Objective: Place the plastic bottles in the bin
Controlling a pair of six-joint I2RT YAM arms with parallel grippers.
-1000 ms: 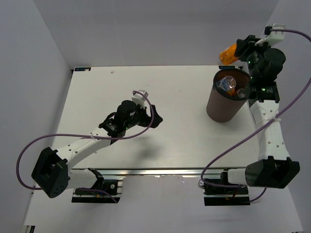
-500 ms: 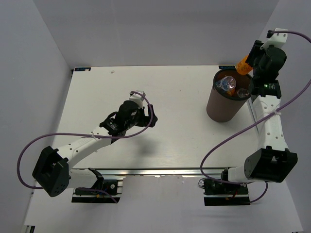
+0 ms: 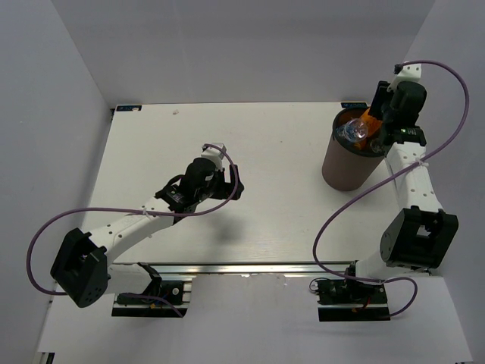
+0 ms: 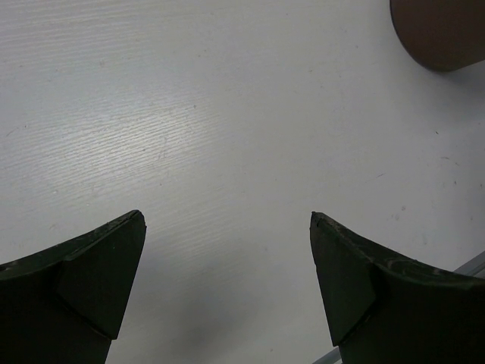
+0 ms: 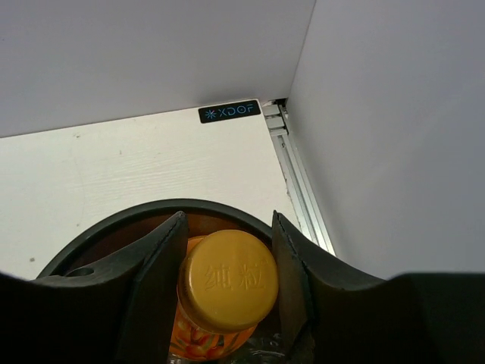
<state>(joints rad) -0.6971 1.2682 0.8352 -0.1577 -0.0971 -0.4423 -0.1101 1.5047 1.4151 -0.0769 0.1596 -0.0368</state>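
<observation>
The dark brown bin (image 3: 339, 171) stands at the table's far right. My right gripper (image 3: 373, 119) is over its mouth, shut on an orange bottle (image 3: 365, 123) with a yellow-orange cap (image 5: 229, 279). In the right wrist view the gripper (image 5: 227, 218) holds the bottle cap-up between both fingers, just inside the bin's rim (image 5: 114, 224). A clear bottle (image 3: 352, 131) and another orange one (image 3: 377, 144) lie inside the bin. My left gripper (image 3: 241, 189) is open and empty above bare table, far left of the bin; the left wrist view (image 4: 227, 220) shows its jaws wide apart.
The bin's base shows at the top right of the left wrist view (image 4: 439, 34). A grey wall (image 5: 394, 114) and a metal rail (image 5: 299, 182) run close behind and right of the bin. White walls enclose the table on three sides.
My right gripper has come down with the orange bottle, from above and behind the bin to its mouth. The left arm has barely moved.
</observation>
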